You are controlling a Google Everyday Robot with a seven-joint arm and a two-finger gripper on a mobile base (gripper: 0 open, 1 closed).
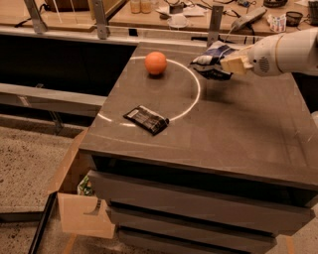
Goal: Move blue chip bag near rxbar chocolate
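The blue chip bag [212,61], crinkled dark blue with white patches, hangs in the air above the far right part of the dark table. My gripper [229,63] comes in from the right on a white arm and is shut on the bag's right side. The rxbar chocolate [146,119], a flat black wrapper, lies near the table's front left, well apart from the bag.
An orange ball [155,63] sits at the far left of the table [238,129], on a white arc of light. An open cardboard box [74,198] stands on the floor at the lower left. A cluttered wooden bench [174,15] runs behind.
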